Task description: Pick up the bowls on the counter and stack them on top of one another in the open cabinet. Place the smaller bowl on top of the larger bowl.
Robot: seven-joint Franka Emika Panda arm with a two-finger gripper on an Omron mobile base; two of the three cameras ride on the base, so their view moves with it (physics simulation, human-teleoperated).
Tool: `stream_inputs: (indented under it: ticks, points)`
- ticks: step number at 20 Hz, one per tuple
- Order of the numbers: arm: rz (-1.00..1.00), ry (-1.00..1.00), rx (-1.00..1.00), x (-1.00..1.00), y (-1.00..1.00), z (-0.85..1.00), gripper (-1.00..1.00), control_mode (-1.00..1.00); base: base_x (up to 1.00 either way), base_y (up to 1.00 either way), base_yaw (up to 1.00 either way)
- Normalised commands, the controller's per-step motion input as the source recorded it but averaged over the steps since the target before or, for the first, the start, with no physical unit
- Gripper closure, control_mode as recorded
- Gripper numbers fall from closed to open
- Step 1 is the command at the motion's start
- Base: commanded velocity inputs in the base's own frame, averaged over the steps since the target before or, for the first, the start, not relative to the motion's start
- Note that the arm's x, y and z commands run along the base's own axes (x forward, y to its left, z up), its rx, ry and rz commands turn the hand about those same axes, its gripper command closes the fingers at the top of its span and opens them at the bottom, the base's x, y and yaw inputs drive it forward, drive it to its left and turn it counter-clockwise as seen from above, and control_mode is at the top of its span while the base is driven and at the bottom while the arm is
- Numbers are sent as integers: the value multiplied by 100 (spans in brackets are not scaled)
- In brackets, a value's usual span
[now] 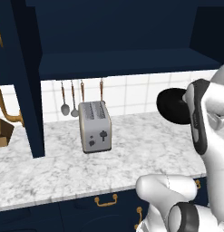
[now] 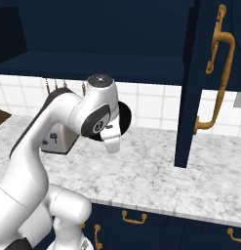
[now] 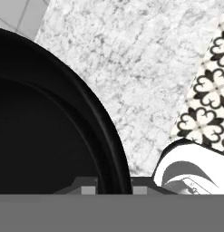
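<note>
Hand view: bowl (image 3: 45, 127) rim between jaws

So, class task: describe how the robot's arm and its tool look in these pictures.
The arm is glossy white, built of rounded, tube-like segments with dark grey to black bands and round caps at the joints. The tool shows two small grey finger tips. No cables are visible.

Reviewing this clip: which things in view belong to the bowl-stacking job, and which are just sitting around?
Belongs to the job:
- black bowl, held up off the counter, its rim between the gripper tips; which of the two I can't tell
- open cabinet, shelf bare where visible

Just lying about:
- silver toaster
- hanging utensils on the tiled wall
</note>
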Motion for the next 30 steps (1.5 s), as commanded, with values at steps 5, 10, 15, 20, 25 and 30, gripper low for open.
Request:
stream_inputs:
  ticks: [5, 10, 15, 20, 25, 30]
  points:
    - [-2, -18, 0, -34, 20, 100, 100, -100, 0, 0, 0]
    - [-1, -18, 0, -18, 15, 99, 100, -100, 0, 0, 0]
    - [0, -8, 0, 8, 34, 67, 100, -100, 0, 0, 0]
    - [0, -10, 0, 31, 31, 57, 100, -100, 0, 0, 0]
    - [0, -3, 0, 66, 32, 26, 100, -100, 0, 0, 0]
    - [0, 0, 0, 88, 27, 0, 100, -100, 0, 0, 0]
